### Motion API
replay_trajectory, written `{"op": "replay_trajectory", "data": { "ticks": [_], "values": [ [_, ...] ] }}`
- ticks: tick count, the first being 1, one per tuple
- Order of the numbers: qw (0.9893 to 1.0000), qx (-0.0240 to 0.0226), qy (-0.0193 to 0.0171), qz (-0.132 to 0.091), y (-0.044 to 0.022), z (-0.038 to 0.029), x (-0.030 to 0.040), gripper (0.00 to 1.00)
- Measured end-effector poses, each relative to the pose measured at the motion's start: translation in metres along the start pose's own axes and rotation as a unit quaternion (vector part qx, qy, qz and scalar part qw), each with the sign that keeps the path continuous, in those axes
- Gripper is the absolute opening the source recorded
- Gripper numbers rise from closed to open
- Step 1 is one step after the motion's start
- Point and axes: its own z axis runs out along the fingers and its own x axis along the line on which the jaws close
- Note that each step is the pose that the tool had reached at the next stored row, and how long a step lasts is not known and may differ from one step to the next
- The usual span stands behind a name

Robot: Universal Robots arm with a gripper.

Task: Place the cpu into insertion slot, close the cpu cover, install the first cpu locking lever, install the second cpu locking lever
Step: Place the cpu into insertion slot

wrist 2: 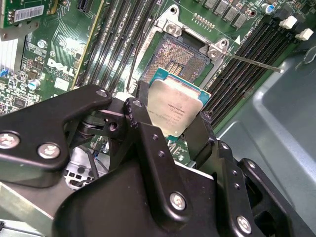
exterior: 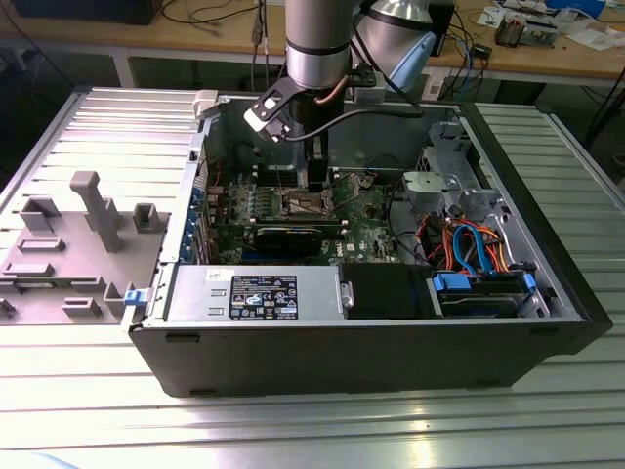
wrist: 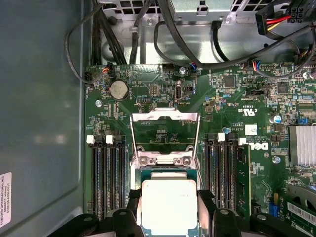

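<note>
Item 1: cpu (wrist 2: 175, 111), pinched at 2 opposite edges by the gripper (wrist: 169, 200), was held above the bare insertion slot (wrist 2: 175, 57), not yet seated; cpu cover (wrist: 165, 116) standing open; risk recorded: slot contacts could be bent were it lowered skewed or misaligned.

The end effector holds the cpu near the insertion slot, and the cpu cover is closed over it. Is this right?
No. The cpu cover stands open, swung back from the insertion slot, as the first wrist view shows. The end effector holds the cpu.
</note>
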Motion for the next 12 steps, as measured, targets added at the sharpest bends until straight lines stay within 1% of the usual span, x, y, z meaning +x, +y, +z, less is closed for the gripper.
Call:
{"op": "replay_trajectory", "data": {
  "ticks": [6,7,8,9,12],
  "values": [
    [1.0,0.0,0.0001,0.0,-0.0002,0.0005,-0.0001,0.54],
    [1.0,0.0001,0.0004,-0.006,-0.0006,0.0056,0.0,0.54],
    [1.0,0.0002,0.0004,-0.006,-0.0016,0.0102,0.0005,0.54],
    [1.0,0.0002,0.0004,-0.006,-0.0029,0.0181,0.0002,0.54],
    [1.0,0.0002,0.0004,-0.006,-0.0038,0.0229,0.0001,0.54]
  ]
}}
